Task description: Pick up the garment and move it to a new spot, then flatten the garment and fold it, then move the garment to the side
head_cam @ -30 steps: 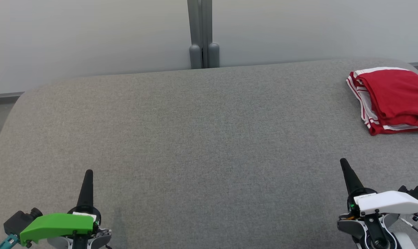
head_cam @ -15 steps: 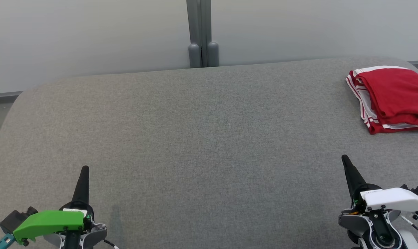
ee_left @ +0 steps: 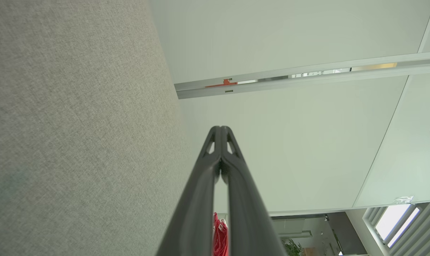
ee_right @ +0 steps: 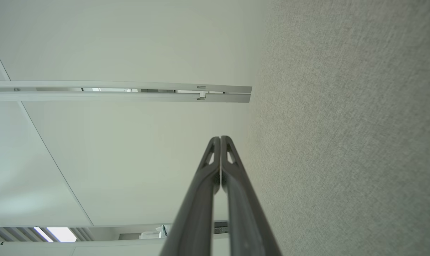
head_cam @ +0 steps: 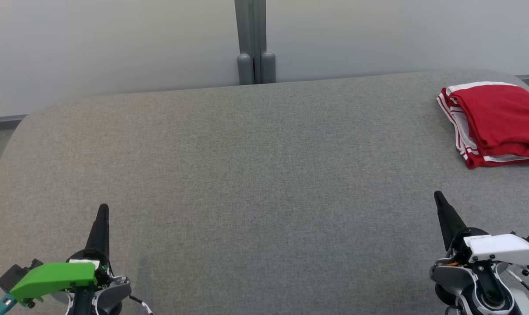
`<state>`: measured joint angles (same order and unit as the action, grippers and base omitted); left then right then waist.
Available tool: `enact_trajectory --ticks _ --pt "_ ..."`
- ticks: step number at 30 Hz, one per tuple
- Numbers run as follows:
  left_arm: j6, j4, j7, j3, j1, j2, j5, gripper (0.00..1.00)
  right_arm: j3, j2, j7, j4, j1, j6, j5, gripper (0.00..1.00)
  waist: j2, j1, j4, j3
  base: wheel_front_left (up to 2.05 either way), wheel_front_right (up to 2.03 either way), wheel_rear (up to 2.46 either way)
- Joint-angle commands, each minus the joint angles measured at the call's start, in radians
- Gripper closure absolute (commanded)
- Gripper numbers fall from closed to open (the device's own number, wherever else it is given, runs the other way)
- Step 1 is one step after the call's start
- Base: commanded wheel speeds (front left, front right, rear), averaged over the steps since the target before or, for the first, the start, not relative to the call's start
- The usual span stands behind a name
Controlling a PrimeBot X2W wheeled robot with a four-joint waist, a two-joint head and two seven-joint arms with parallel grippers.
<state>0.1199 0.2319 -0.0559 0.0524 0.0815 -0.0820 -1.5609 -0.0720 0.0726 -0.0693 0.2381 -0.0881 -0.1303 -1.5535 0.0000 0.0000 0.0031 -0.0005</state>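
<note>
Folded red garment [head_cam: 496, 120] with white stripes lies at the far right of the table [head_cam: 264, 175].
The left tool [head_cam: 102, 212] and right tool [head_cam: 438, 197] are at the near side, both closed and empty, well apart from the garment.

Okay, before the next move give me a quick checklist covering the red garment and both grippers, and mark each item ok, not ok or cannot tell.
1. Red garment folded: ok, it lies in neat layers.
2. Garment set to the side: ok, it sits at the far right of the grey table.
3. Garment wholly on the table: cannot tell, its right side is cut off in the head view.
4. Left gripper shut and empty: ok.
5. Right gripper shut and empty: ok.
6. Both grippers apart from the garment: ok, bare table lies between them and it.
</note>
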Motion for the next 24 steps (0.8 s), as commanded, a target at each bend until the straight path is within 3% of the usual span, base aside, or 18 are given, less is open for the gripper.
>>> enact_trajectory --ticks 1,11,24 --pt "0.006 0.002 -0.006 0.006 0.019 -0.003 -0.024 1.0 -0.005 0.0 -0.007 0.002 -0.016 -0.001 -0.023 1.0 0.0 0.0 0.0 0.0 0.0 0.0 0.0" --pt "0.014 0.013 -0.025 0.022 0.033 -0.001 -0.091 1.0 -0.017 -0.003 -0.027 0.006 -0.024 -0.001 -0.085 1.0 0.0 0.0 -0.003 0.003 0.0 0.0 0.0" --pt "0.014 0.013 -0.031 0.028 0.032 0.004 -0.082 1.0 -0.021 -0.006 -0.029 0.006 -0.022 -0.001 -0.077 1.0 0.0 0.0 -0.003 0.004 0.0 0.0 0.0"
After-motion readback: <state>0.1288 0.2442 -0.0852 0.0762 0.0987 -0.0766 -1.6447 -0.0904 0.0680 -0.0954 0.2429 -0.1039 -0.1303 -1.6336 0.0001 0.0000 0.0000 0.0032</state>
